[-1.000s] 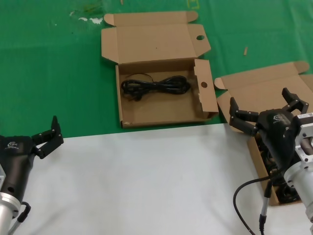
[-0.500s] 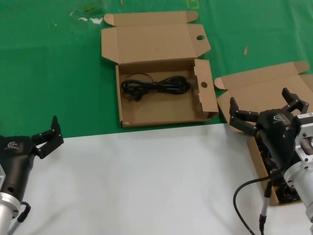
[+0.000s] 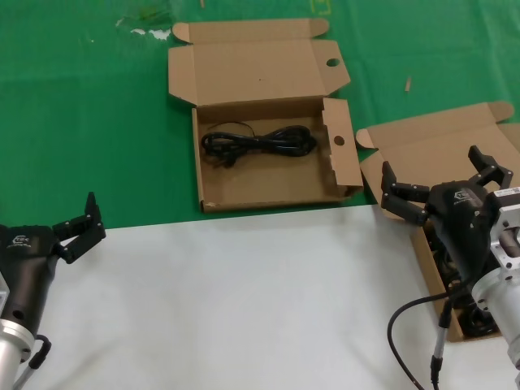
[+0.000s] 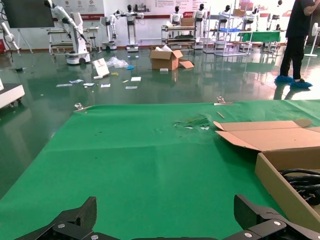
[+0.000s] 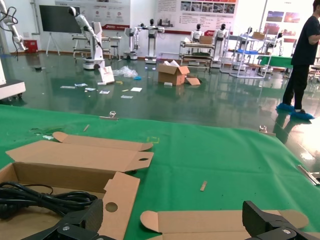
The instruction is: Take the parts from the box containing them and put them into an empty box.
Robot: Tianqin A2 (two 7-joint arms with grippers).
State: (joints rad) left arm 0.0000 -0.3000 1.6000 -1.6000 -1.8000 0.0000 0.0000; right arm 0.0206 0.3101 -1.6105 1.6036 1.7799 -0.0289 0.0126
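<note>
Black jaws spread wide and holding nothing, the right gripper (image 3: pixel 439 188) hangs just over the plain-lidded box (image 3: pixel 431 150) at the worktop's right edge, where a few cords (image 3: pixel 452 268) peek out under the arm. I'd draw back over the cords, tip the fingers down and pinch one bundle around its middle, so it lifts as one loop and doesn't drag its neighbours. One cord bundle (image 3: pixel 258 142) already lies in the holed-flap box (image 3: pixel 268 197) on the green cloth (image 3: pixel 89 122). The left gripper (image 3: pixel 75 231) sits open and empty, near left.
</note>
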